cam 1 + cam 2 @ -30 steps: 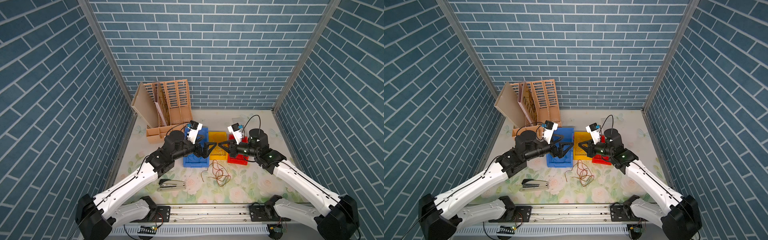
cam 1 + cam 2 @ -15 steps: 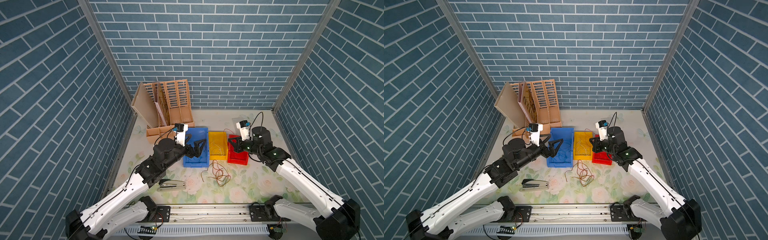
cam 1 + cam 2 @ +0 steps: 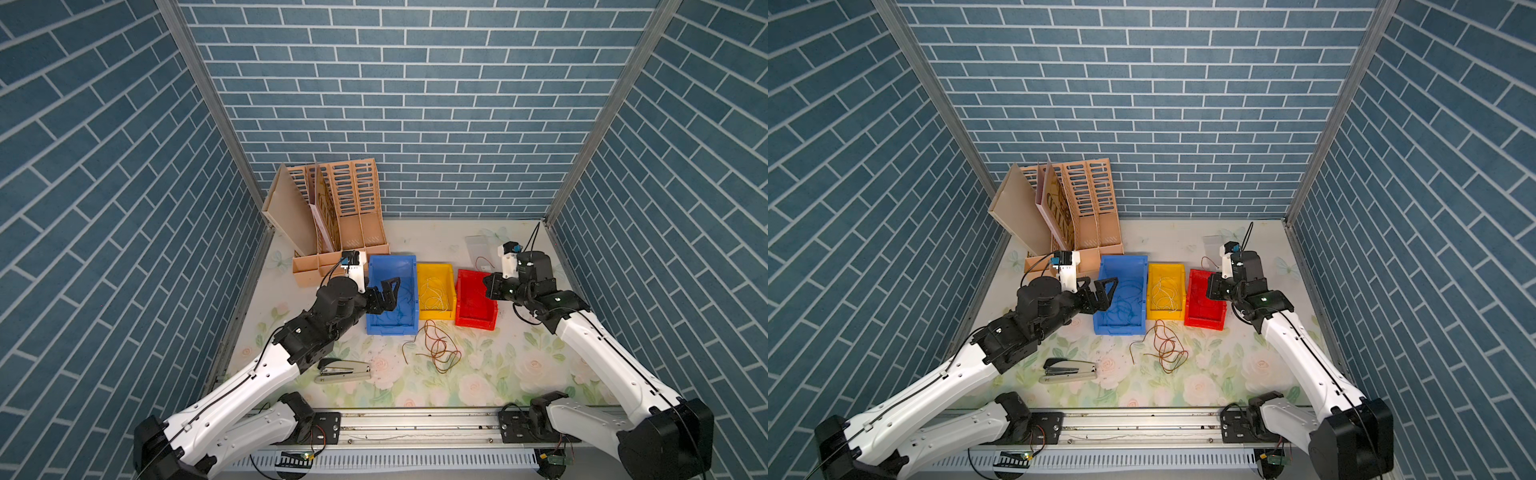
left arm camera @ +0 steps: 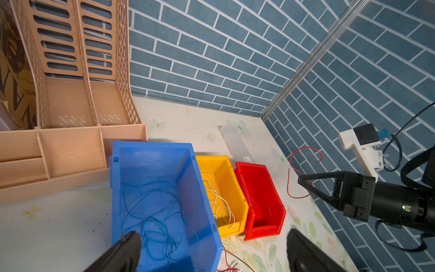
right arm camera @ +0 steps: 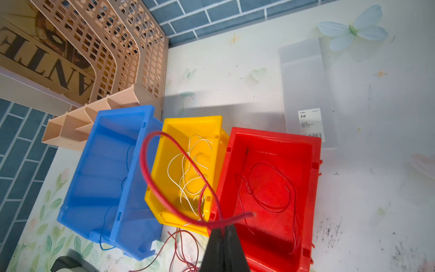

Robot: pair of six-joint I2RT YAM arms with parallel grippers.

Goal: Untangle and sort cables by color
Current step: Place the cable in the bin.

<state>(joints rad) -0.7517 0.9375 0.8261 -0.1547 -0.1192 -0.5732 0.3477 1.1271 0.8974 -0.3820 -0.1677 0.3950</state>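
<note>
Three glossy moulded plastic tubs with sloping walls stand in a row across the middle of the floral-printed tabletop [image 3: 519, 365]: a large blue bin [image 3: 392, 266], a yellow bin [image 3: 434, 270] and a red bin [image 3: 473, 321]. A slotted beige rack [image 3: 349, 208] fills the back left corner.

The cables are hair-thin, springy loops. The right gripper [image 5: 222, 229] is pinched tight on a red cable [image 5: 235, 220], which curls out from its black tapered tips above the red bin. A second red strand [image 5: 268, 164] lies coiled inside that bin.

The left gripper [image 3: 388, 294] hangs splayed wide over the blue bin, holding nothing. Tangled blue cables [image 4: 155, 212] lie on the bin floor below its fingers [image 4: 129, 245]. Whitish cables [image 4: 216, 200] curl in the yellow bin. Red-brown cables [image 3: 438, 349] sprawl on the tabletop just before the bins, apart from both grippers.
</note>
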